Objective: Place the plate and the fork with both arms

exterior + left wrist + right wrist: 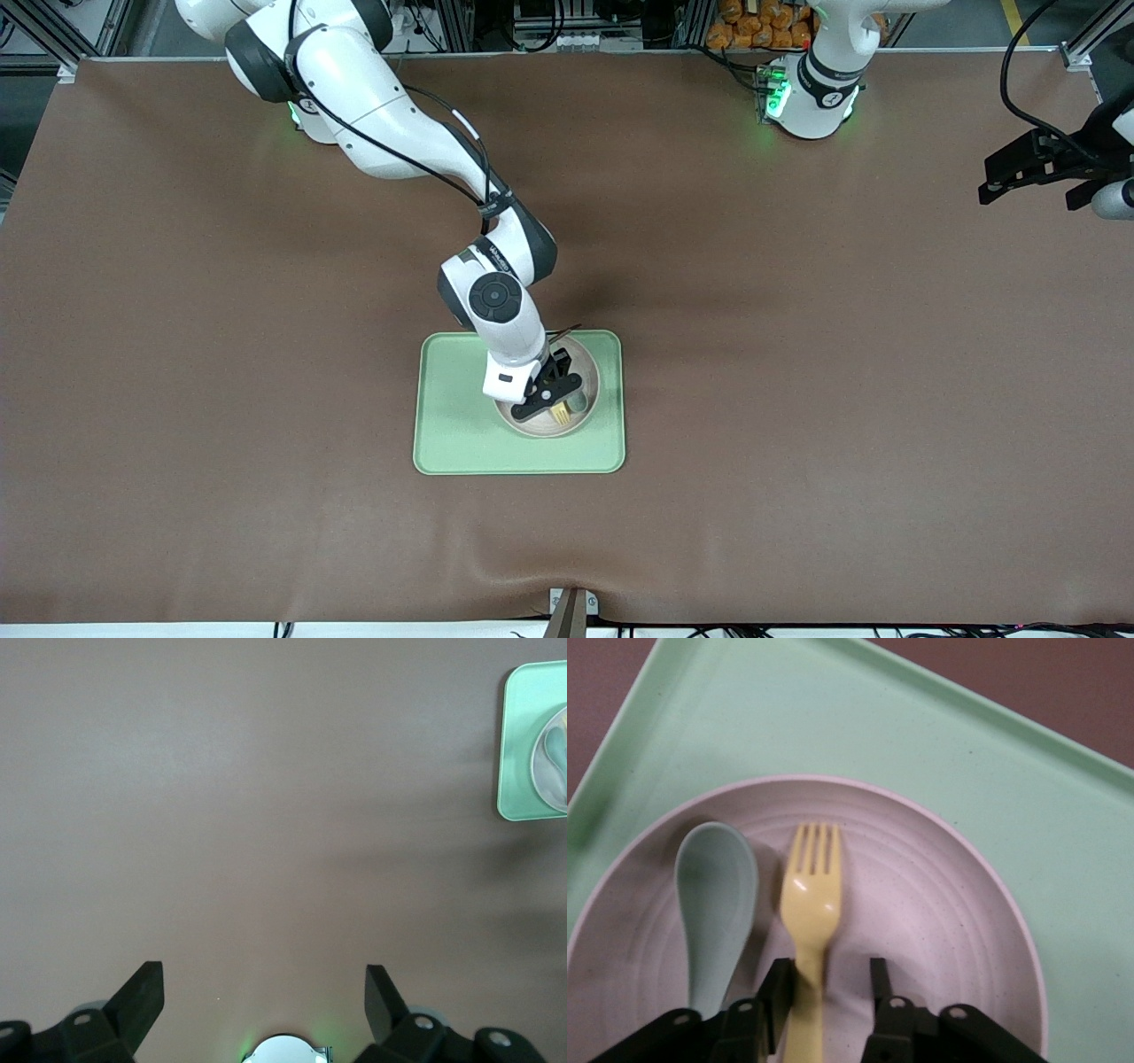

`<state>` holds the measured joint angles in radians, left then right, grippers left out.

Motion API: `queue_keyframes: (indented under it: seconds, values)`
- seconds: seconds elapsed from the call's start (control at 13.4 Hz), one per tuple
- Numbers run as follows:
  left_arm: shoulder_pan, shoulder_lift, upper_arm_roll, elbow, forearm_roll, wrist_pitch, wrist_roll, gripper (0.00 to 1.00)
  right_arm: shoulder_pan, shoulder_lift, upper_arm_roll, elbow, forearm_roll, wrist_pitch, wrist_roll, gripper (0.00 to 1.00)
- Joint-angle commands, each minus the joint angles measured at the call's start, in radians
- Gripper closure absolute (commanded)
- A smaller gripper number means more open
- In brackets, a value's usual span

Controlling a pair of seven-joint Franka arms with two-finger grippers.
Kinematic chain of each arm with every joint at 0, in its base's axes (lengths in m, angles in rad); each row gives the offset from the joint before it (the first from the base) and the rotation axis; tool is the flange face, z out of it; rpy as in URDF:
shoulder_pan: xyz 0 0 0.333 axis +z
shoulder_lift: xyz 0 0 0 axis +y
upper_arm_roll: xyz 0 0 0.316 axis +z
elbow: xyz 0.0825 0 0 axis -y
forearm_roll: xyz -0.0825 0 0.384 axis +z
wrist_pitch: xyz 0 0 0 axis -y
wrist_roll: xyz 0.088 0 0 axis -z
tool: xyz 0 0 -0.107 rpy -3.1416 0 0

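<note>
The pale plate point(589, 377) lies on the light-green tray point(452, 416), toward the tray's left-arm end. The yellow fork point(811, 904) lies in the plate point(921, 904), tines pointing away from the wrist camera, and also shows in the front view point(561, 413). My right gripper point(831, 979) is low over the plate point(554, 403), open, with the fork's handle between its fingers; one finger is against the handle, the other stands apart. My left gripper point(264, 979) is open and empty, held up over bare cloth at the left arm's end of the table point(1028, 177), waiting.
A teal-green spoon point(716, 895) lies in the plate beside the fork. The tray point(833, 718) sits mid-table on brown cloth. The left wrist view shows the tray point(518, 744) and plate point(554, 762) far off.
</note>
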<state>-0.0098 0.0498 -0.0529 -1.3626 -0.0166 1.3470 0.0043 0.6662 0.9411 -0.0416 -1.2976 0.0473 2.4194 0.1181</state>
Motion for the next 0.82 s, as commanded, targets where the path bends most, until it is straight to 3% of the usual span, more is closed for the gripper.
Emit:
queue_keyframes:
  seconds: [0.0,0.37,0.74]
  values:
    - [0.021,0.012,0.007,0.0,-0.023,0.001,0.002,0.0,-0.003,0.013,-0.007,0.027,-0.018,-0.002,0.029,1.0]
    - [0.028,0.004,0.004,-0.092,-0.026,0.057,0.005,0.0,-0.025,-0.021,-0.006,0.037,-0.007,-0.042,0.081,1.0]
    - [0.025,0.009,0.001,-0.086,-0.026,0.075,-0.009,0.0,-0.101,-0.085,-0.003,0.055,0.04,-0.118,0.13,1.0]
